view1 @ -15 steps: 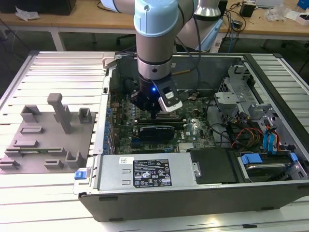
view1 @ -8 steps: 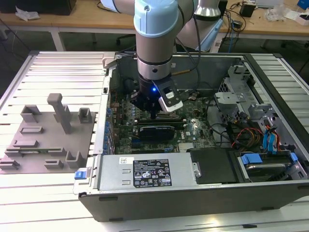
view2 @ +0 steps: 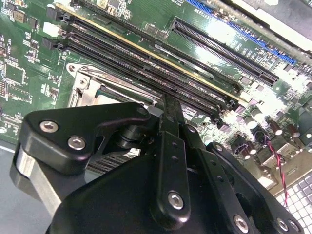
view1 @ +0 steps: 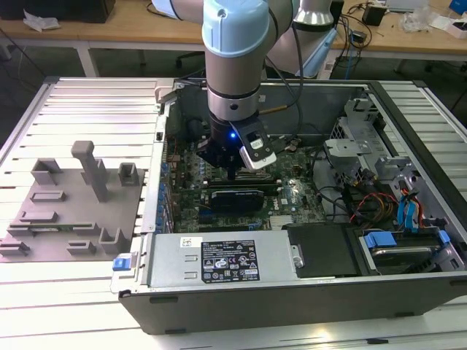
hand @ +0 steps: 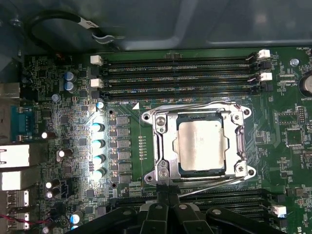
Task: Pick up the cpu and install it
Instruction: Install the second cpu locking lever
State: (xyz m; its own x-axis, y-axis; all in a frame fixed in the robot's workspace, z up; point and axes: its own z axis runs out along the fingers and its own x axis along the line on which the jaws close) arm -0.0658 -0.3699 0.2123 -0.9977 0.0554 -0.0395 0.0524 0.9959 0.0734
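Note:
The cpu [hand: 201, 145], a flat square chip with a silver-grey top, lies inside the motherboard socket, and the metal socket frame [hand: 161, 146] surrounds it. My gripper [hand: 168, 191] stands just beside the socket's edge, next to the thin wire levers [hand: 214, 186], with its two black fingers [hand: 161, 202] pressed together and nothing between them. In the second wrist view the gripper [view2: 168, 105] points down at a corner of the socket frame [view2: 83, 90]. The exterior view shows the gripper [view1: 232, 173] lowered into the open computer case over the green motherboard [view1: 292, 197].
Long black memory slots [hand: 180, 78] run beside the socket, and a row of capacitors [hand: 97, 146] stands on its other side. The case holds a power supply [view1: 226, 262], cables and drive cage [view1: 379, 189]. A grey fixture [view1: 66, 204] sits at the exterior view's left.

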